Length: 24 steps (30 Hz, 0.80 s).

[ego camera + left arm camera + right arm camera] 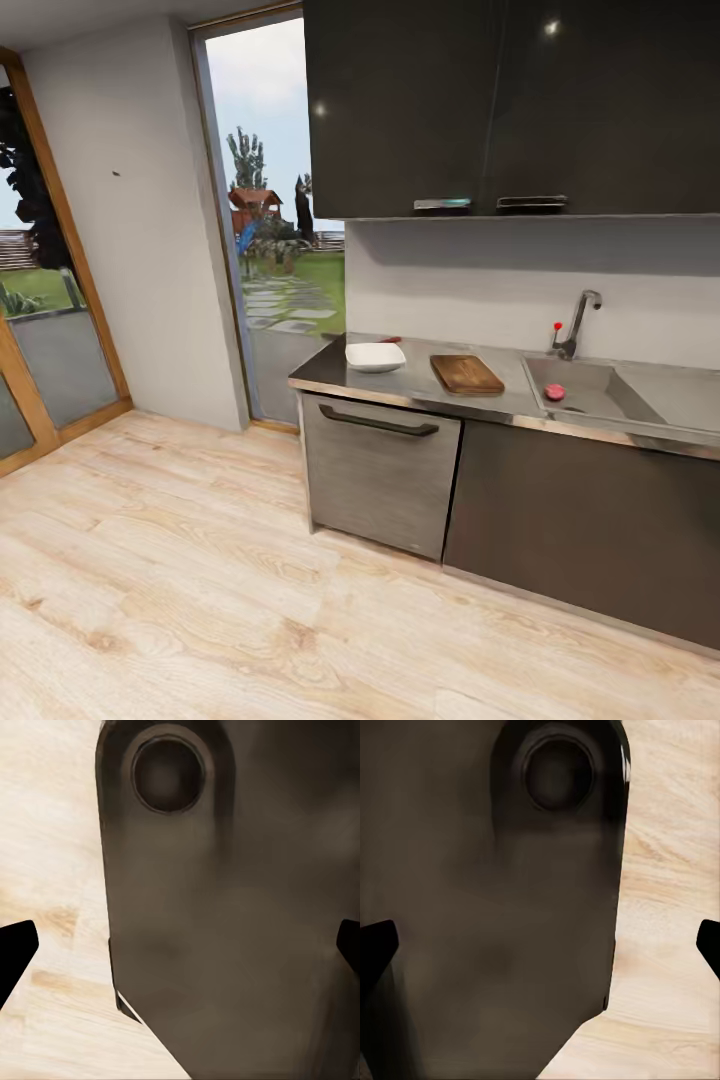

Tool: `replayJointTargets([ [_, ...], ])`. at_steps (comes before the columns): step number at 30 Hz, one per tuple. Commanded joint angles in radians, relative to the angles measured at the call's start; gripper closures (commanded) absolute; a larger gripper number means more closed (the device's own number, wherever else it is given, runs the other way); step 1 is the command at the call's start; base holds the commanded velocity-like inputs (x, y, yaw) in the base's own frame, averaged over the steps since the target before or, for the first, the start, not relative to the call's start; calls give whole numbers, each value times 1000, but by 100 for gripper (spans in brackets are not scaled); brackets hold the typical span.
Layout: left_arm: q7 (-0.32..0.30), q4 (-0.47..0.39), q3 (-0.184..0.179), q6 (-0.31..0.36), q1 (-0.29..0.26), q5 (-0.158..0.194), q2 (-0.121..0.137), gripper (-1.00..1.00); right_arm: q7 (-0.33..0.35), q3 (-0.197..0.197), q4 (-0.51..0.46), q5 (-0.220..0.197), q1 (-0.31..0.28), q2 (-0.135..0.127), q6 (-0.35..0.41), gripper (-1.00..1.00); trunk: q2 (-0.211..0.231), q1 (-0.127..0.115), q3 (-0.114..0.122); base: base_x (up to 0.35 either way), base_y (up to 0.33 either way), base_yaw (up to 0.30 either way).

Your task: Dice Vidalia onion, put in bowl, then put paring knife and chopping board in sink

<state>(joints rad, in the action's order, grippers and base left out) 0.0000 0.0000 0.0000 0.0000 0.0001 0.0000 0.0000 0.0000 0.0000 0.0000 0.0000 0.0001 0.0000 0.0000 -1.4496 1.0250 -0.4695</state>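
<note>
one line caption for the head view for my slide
Kitchen seen from a distance: Vidalia onion in the sink, chopping board and bowl on the countertop.

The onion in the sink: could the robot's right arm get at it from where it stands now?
Probably not yet. The Vidalia onion lies in the sink, across a stretch of wooden floor from the robot. The right gripper, fingers apart, points down at that floor beside the robot's own dark body. Nothing covers the onion.
</note>
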Motion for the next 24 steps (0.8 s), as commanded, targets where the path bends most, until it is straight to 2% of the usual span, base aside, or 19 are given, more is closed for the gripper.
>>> replayJointTargets([
  [1,0,2,2,-2,1,-2,6,-100,-3,2,-6,2,-6,6,-5,-100,0,0,0,0,0,0],
  [3,0,1,2,-2,1,-2,10,-100,-3,2,-17,2,-14,17,-2,-100,0,0,0,0,0,0],
  [8,0,1,2,-2,2,-2,11,-100,-3,4,-22,2,-15,26,-6,-100,0,0,0,0,0,0],
  [24,0,1,2,-2,1,-2,12,-100,-3,6,-23,2,-15,29,-14,-100,0,0,0,0,0,0],
])
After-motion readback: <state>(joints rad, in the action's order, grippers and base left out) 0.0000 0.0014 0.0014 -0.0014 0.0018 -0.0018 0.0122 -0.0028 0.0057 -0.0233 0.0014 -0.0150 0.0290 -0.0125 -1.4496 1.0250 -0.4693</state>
